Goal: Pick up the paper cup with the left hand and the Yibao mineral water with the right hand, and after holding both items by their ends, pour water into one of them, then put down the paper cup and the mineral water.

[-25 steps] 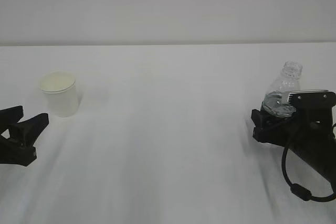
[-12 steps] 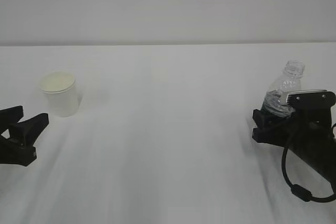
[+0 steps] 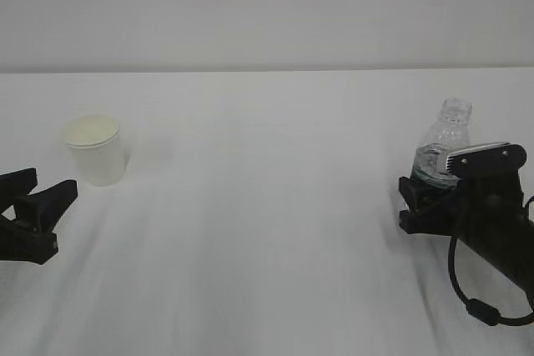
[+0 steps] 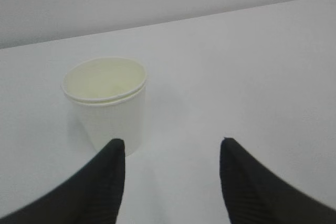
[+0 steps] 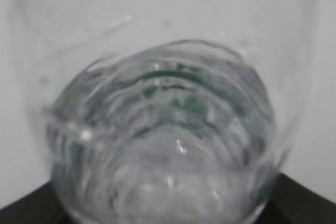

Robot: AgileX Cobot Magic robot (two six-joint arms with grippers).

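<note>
The cup (image 3: 96, 150) stands upright on the table (image 3: 267, 206) at the left, its pale inside looking empty. The bottle (image 3: 442, 143) stands at the right, capless, with water in its lower part.

The left hand (image 4: 170, 150) is open and grips nothing; its fingers (image 4: 105, 182) sit well above the table, just short of the cup. The right hand (image 3: 421, 202) wraps the bottle's lower body, apparently clamped on it, though the contact is hidden. The right hand is low over the table, the left one higher.
</note>
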